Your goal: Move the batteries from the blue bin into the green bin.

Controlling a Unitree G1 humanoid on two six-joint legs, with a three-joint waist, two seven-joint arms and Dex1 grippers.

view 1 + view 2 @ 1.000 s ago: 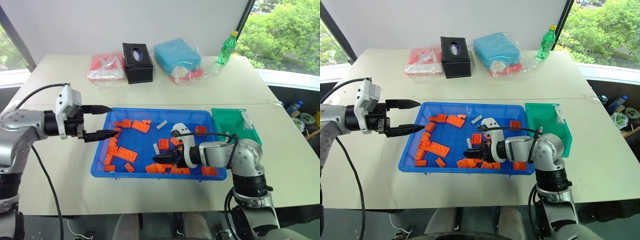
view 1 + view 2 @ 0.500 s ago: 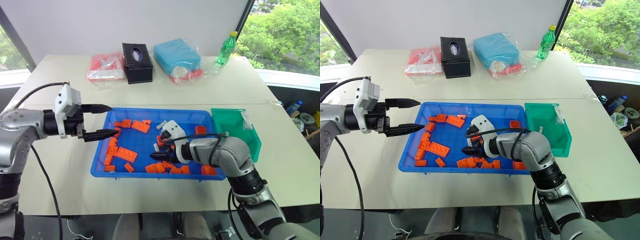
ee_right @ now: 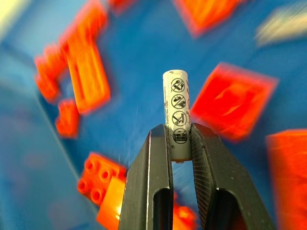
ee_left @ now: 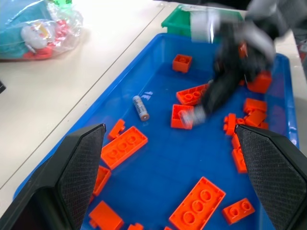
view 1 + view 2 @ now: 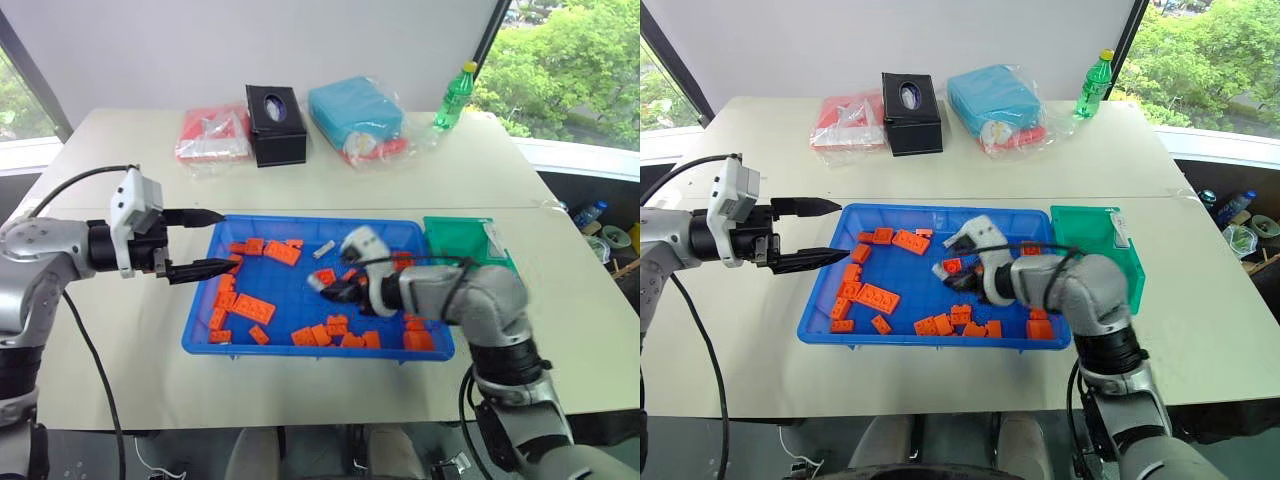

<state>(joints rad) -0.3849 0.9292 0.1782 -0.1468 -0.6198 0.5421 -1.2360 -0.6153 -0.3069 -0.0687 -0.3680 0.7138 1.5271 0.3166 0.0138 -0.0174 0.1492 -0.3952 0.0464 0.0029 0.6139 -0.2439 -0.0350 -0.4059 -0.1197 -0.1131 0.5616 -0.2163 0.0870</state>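
The blue bin [image 5: 215,300] is seen to be of smooth, glossy plastic, and the orange bricks [image 5: 254,309] inside it are of studded plastic with a duller sheen. A pale, smooth-skinned battery [image 3: 176,114] (printed with black symbols) is pinched between the matt black fingers [image 3: 156,191] of the right gripper [image 3: 181,143]. Beyond the bin, packets [image 5: 355,115] in shiny, crinkled clear wrap are laid on a matt, cream table [image 5: 150,370].

A pale beige table [image 5: 560,300] stands before a plain grey wall [image 5: 250,40]. Daylight comes through windows [image 5: 590,60] past its far right corner, with green trees [image 5: 560,90] outside.
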